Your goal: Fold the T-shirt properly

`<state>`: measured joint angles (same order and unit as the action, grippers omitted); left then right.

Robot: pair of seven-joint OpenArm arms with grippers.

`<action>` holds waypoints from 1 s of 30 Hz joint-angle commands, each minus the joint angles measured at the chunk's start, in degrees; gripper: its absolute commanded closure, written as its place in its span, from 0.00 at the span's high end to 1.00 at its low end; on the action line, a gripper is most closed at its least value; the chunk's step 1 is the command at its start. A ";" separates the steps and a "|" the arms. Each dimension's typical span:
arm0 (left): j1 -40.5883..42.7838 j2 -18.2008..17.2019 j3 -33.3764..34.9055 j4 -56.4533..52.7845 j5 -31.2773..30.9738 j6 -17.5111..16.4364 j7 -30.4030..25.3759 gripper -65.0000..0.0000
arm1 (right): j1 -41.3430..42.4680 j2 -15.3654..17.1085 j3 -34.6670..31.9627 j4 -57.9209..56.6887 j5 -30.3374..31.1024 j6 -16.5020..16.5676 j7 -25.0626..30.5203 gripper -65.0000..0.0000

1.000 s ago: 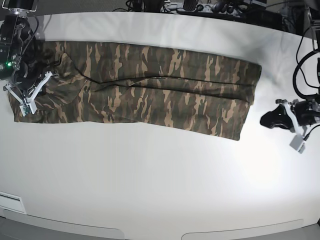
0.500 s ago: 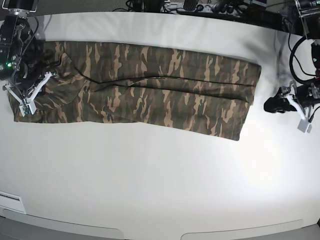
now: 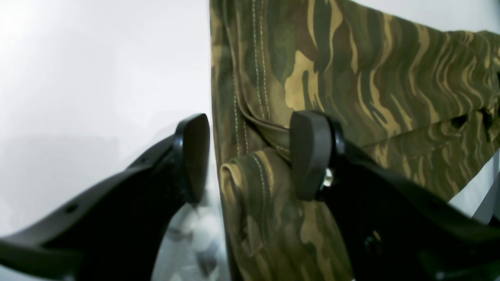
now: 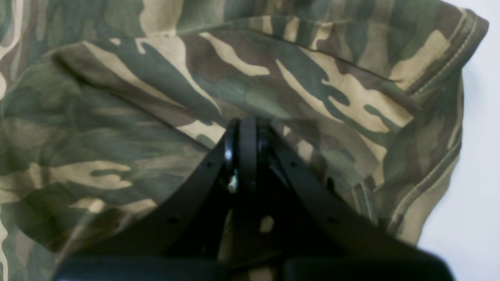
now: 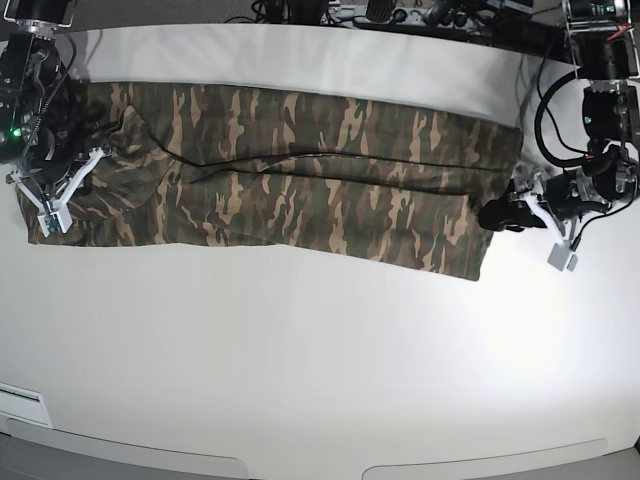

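the large camouflage cloth t-shirt (image 5: 290, 175) in olive green, brown and tan lies folded into a long band across the far half of the white counter (image 5: 320, 360), running from one arm to the other in the base view. the left tool (image 5: 497, 213), at the right of that view, sits at the band's end near its front corner, its black fingers spread wide. in the left wrist view the left tool (image 3: 250, 156) straddles the stitched hem edge of the t-shirt (image 3: 351, 89): one padded finger (image 3: 193, 156) stands over bare white counter (image 3: 97, 70) just beside the cloth, the other finger (image 3: 312, 152) stands over the cloth next to a small rolled-up fold of hem, and the edge of the fabric passes through the gap between them. whether either pad touches the cloth i cannot tell. nothing is pinched there. the right tool (image 5: 60, 185), at the left of the base view, rests over the opposite end of the band, its white frame lying above the camouflage fabric near the front corner. in the right wrist view the right tool (image 4: 246, 132) has its two fingers pressed together into one narrow black tip, and that tip meets the t-shirt (image 4: 156, 97) in a creased, layered patch of cloth, with the stitched hem curving round at the right where the white counter (image 4: 480, 156) shows; the cloth looks nipped at the tip.
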<state>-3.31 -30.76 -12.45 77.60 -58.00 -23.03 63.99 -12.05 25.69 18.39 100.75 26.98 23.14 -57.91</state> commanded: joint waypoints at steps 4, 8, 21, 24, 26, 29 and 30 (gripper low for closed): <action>3.13 0.37 0.92 -0.04 2.80 1.01 3.63 0.53 | 0.68 1.14 0.42 0.87 0.42 0.00 0.68 0.00; 5.53 0.50 2.69 -0.04 -0.70 0.11 3.76 0.53 | 0.83 1.14 0.42 0.87 0.42 0.02 0.70 0.00; 3.85 2.34 3.02 0.00 -5.09 -3.50 3.34 0.00 | 1.31 1.14 0.42 0.87 0.66 0.04 0.70 0.00; 2.95 2.32 3.02 0.00 -2.97 -2.54 3.30 0.00 | 1.31 1.14 0.42 0.87 0.66 0.20 0.68 0.00; 2.40 2.25 3.02 0.00 -1.60 -1.75 3.28 0.00 | 1.46 1.14 0.42 0.87 0.81 1.49 0.68 0.00; 1.66 2.14 2.89 0.00 0.02 -1.77 2.43 0.00 | 2.43 1.16 0.42 0.87 2.97 2.71 0.46 0.00; 1.51 2.08 2.89 0.00 0.70 -1.77 1.99 0.00 | 2.91 1.16 0.42 0.90 3.26 2.80 0.39 0.00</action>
<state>-1.58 -27.73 -9.39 77.58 -61.87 -26.00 64.75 -10.04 25.69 18.37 100.75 29.61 25.91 -58.33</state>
